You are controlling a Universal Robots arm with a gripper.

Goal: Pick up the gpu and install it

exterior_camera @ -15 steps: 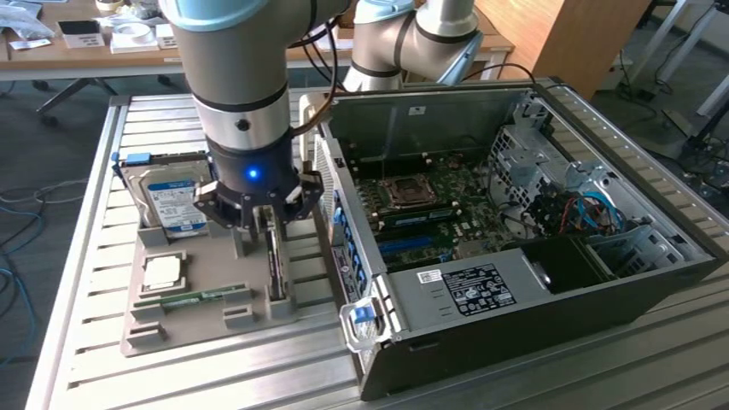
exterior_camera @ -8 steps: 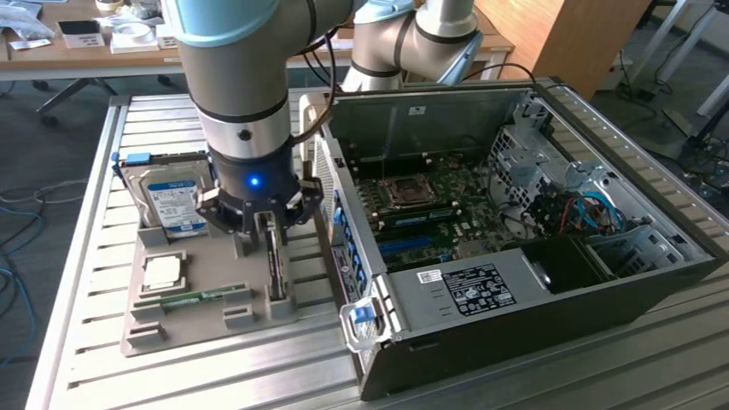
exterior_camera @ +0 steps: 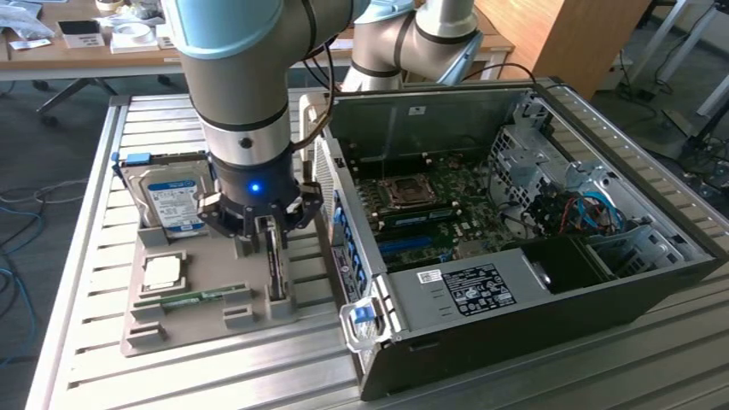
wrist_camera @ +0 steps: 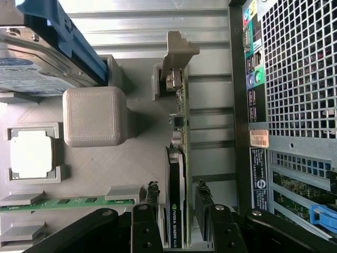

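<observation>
The gpu (exterior_camera: 277, 286) stands on its edge in a slot of the grey holder tray (exterior_camera: 205, 329), next to the open computer case (exterior_camera: 513, 248). In the wrist view the gpu (wrist_camera: 175, 168) is a thin dark card with a pale bracket at its far end. My gripper (exterior_camera: 271, 248) hangs right over it, lowered onto the card's near end. My gripper (wrist_camera: 177, 192) is open. Its black fingertips (wrist_camera: 152, 191) stand one on each side of the card, with a small gap on both sides.
The tray also carries a silver hard drive (exterior_camera: 177, 201) with a blue-white label, a square processor (exterior_camera: 163, 272) and a green memory stick (exterior_camera: 188, 299). A grey block (wrist_camera: 95, 116) rises beside the card. The case's rear panel (wrist_camera: 284, 105) stands close by.
</observation>
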